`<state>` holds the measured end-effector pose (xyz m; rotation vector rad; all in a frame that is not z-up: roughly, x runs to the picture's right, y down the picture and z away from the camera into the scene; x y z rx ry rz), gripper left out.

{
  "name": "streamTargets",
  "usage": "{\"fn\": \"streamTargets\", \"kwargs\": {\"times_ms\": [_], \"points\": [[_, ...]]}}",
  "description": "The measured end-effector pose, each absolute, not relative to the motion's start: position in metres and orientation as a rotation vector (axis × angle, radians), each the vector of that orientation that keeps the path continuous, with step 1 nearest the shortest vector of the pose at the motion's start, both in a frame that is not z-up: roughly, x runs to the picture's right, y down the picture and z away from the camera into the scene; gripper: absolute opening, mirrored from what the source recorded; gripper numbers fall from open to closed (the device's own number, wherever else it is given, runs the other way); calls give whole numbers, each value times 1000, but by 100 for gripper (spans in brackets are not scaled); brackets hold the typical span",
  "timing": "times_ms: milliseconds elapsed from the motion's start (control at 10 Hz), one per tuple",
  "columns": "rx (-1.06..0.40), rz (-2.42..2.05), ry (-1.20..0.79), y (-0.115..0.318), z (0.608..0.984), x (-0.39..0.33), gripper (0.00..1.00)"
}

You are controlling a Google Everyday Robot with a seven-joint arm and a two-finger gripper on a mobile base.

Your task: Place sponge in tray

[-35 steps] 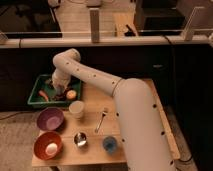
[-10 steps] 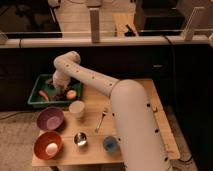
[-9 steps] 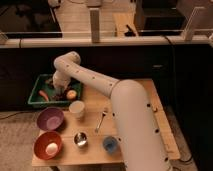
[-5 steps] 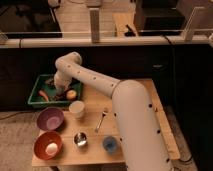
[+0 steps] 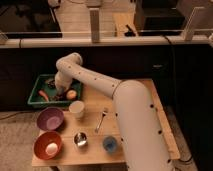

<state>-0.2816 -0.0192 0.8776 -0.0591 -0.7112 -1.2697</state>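
Sponge: hiding from me, probably sitting beneath the claw (image 5: 60, 93) inside the tray (image 5: 49, 104), ten o'clock on the worktop (image 5: 92, 152).
Handling: likely light, soft, squashing easily; pinching across its middle.
Claw state: cannot tell.

Readable text: none could be made out anywhere.
Hand (image 5: 60, 92): was down inside the green tray (image 5: 50, 104), near its middle.
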Motion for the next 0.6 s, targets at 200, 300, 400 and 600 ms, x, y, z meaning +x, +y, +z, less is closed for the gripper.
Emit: {"fn": "streamTargets", "kwargs": {"times_ms": [200, 300, 400, 600], "points": [[-43, -1272, -708, -25, 875, -283, 26], [-26, -1264, -707, -32, 875, -282, 28], [-17, -1258, -705, -36, 875, -280, 33], [4, -1247, -711, -46, 876, -278, 48]]}}
